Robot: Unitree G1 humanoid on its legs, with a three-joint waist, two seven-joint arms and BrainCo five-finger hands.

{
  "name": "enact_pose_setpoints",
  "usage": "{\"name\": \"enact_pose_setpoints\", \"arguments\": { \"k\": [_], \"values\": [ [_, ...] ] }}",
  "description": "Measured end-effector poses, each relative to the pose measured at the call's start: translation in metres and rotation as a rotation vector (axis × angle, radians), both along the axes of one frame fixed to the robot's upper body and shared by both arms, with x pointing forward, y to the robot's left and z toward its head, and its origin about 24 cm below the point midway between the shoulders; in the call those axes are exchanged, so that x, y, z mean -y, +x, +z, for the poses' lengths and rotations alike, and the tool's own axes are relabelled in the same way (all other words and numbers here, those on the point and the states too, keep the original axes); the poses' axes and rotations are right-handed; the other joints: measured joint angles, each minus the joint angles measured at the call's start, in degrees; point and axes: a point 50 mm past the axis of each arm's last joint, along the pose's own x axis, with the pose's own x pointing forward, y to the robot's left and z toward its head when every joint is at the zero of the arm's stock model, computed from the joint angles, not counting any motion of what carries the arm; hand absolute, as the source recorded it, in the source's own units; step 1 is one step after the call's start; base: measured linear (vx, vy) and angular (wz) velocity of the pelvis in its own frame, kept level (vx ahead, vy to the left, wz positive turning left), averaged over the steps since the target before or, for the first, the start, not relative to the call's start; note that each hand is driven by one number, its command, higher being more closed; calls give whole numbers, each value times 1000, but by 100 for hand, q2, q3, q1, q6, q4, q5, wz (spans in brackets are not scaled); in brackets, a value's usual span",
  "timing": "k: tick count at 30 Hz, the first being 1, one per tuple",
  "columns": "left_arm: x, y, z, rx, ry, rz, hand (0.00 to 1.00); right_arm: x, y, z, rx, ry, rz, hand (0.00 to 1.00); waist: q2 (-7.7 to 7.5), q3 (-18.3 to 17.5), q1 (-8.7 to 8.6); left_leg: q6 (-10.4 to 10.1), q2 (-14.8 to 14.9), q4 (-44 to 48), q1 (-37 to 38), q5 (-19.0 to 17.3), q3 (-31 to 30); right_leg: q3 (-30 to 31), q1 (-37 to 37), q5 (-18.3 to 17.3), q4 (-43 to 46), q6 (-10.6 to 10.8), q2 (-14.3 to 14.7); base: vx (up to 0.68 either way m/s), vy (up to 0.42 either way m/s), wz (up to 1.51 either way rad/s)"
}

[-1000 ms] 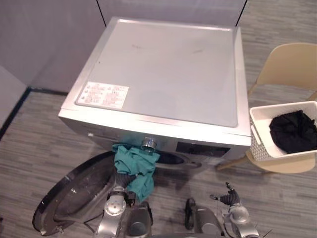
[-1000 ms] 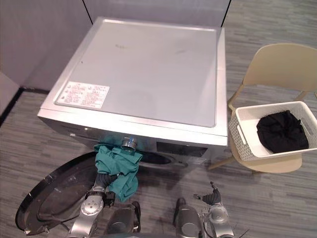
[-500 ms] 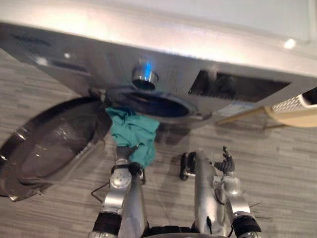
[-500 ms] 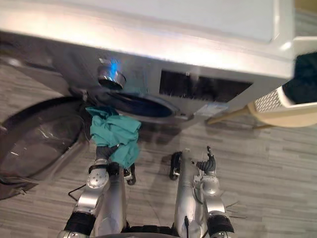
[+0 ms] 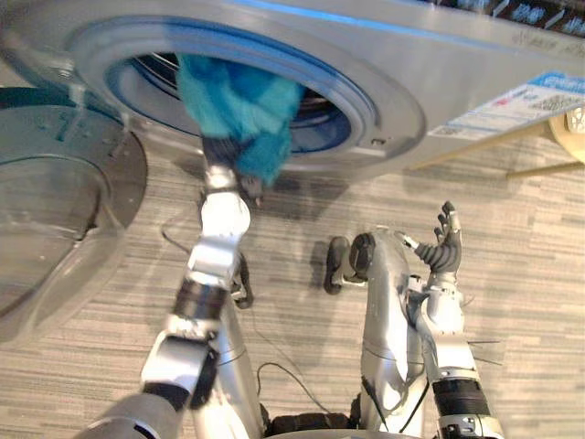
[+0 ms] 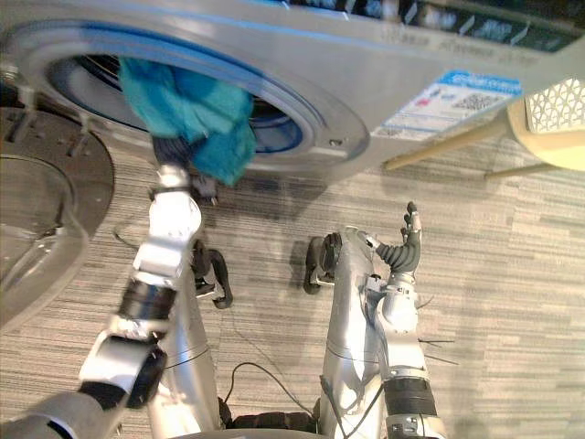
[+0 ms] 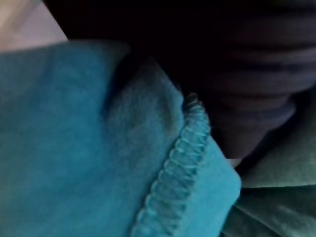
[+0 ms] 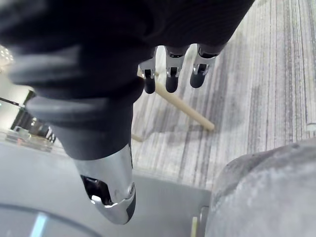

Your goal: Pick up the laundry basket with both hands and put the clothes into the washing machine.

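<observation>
A teal cloth hangs bunched over my left hand at the lower rim of the washing machine's round opening, its upper part reaching just inside the dark drum. In the left wrist view the cloth's stitched hem lies right against the hand's dark cover. My right hand is held low to the right of the opening, fingers straight and pointing up, holding nothing. The white perforated laundry basket peeks in at the right edge on a beige chair.
The machine's glass door stands swung open to the left, close to my left arm. Slanted wooden chair legs stand to the right of the machine. Grey striped carpet lies below.
The camera has dropped and now looks at the machine's front. My left hand has pushed the teal cloth from the opening's lower rim partly into the drum. The right hand stays open.
</observation>
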Motion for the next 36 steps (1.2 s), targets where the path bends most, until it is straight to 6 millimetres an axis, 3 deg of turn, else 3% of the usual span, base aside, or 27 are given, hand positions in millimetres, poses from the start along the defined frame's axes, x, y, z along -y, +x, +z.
{"name": "enact_pose_setpoints", "arguments": {
  "k": [3, 4, 8, 11, 20, 24, 31, 34, 36],
  "values": [
    [9, -6, 60, 189, 140, 82, 100, -1, -1, 5, 39, -1, 6, 0, -2, 1, -69, 22, 6, 7, -162, 18, -29, -33, -142, 6, -2, -5, 4, 38, -44, -3],
    [13, -8, 78, 251, 205, 129, 0, -1, -1, 7, 54, -4, 16, 0, -17, 9, -97, 19, 6, 15, -185, 19, -32, -37, -163, 21, 0, -34, 7, 55, -34, -2],
    [22, -10, 109, 339, 333, 283, 0, -5, -1, 9, 70, 4, 27, 0, -86, 44, -169, 20, 15, 14, -213, 18, -19, -44, -184, 31, -11, -53, 5, 64, -22, -1],
    [22, -3, 110, 318, 394, 364, 0, -5, -1, 10, 87, 2, 33, 0, -101, 51, -179, 21, 15, 7, -234, 18, -18, -51, -197, 30, -23, -50, 2, 22, -10, 0],
    [6, 38, 74, -31, 600, 388, 0, -7, 0, 10, 82, 23, 96, 0, -145, 67, -174, 22, 28, -25, -249, 19, -25, -69, -195, 9, -57, -9, 9, 4, -2, 0],
    [5, 44, 67, -111, 705, 404, 0, -7, 0, 8, 74, 34, 115, 0, -154, 67, -167, 22, 25, -76, -253, 19, -41, -106, -167, 28, -117, -43, 10, 47, -21, 1],
    [10, 46, 61, -140, 673, 360, 0, -8, 1, -1, 26, 49, 133, 0, -157, 65, -134, 13, -27, -266, -65, 71, -90, -182, 93, 26, -269, -41, -55, 27, -19, 7],
    [0, 42, 41, -163, 560, 317, 0, -14, 1, -5, 0, 48, 153, 0, -160, 61, -79, -55, -45, -540, 217, 148, -79, -236, 373, 28, -484, -44, -57, 45, -65, 8],
    [-3, 42, 1, -247, 405, 229, 0, -18, 0, -14, -47, 55, 158, 0, -158, 53, 21, -147, -48, -855, 624, 211, -75, -334, 778, 28, -729, -49, -53, 67, -75, 9]
  ]
}}
